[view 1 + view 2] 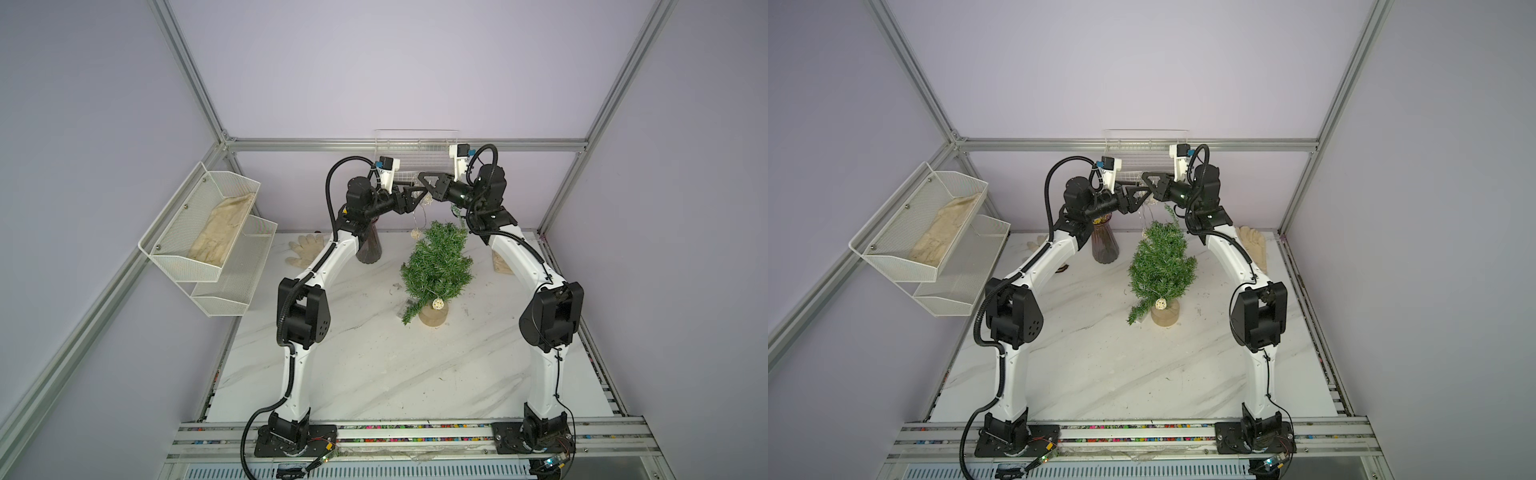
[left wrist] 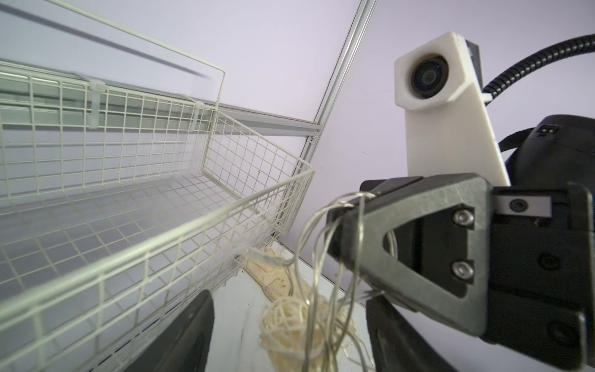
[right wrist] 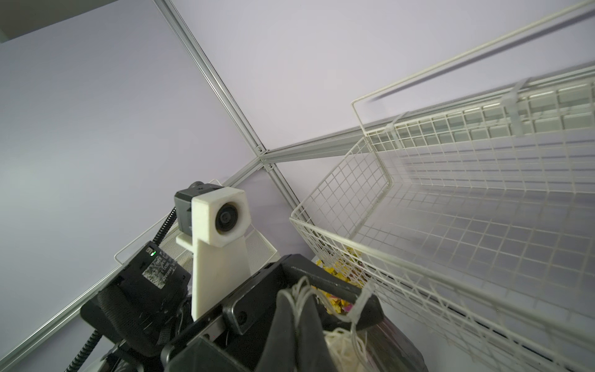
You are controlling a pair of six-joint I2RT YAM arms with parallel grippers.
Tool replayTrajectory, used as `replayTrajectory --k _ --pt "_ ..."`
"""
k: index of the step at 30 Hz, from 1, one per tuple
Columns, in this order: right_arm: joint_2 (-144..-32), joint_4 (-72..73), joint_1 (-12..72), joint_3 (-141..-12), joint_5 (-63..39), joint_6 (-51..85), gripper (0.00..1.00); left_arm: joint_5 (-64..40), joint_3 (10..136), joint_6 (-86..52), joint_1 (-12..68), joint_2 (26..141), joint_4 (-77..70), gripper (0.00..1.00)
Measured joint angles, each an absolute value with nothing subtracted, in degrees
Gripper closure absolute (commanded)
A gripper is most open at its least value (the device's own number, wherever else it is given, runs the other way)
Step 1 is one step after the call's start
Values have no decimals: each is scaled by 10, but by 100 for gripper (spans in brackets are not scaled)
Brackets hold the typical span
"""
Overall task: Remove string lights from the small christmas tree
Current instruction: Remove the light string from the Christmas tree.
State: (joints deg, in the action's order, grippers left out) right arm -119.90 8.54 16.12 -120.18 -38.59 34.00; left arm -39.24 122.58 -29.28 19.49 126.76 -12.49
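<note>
On the marbled surface (image 1: 374, 365) the small christmas tree (image 1: 436, 266) stands between both arms. Above its top the right claw (image 2: 362, 198) is clamped on the string lights (image 2: 309, 244), whose wire loops and cream ball dangle inside the wide-open left claw (image 1: 419, 199). Another ball hangs by the trunk's base.

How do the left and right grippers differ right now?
The right gripper is shut; the left gripper is open. The right gripper pinches the string lights' wires; the left gripper's spread fingers clamp nothing. Both are raised, tips close together, beside the wire basket.
</note>
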Motion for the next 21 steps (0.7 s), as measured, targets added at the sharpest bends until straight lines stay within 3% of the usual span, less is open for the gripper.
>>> replayTrajectory --k 3,8,21 --pt "-1199 90 161 -1201 -390 343 100 -393 1226 -299 195 1269 -128 27" --pt "-1199 94 161 -1201 -389 344 100 -398 1226 -308 195 1269 -130 18" --pt "-1199 84 161 -1201 -370 342 100 -392 1223 -259 196 1268 -141 20"
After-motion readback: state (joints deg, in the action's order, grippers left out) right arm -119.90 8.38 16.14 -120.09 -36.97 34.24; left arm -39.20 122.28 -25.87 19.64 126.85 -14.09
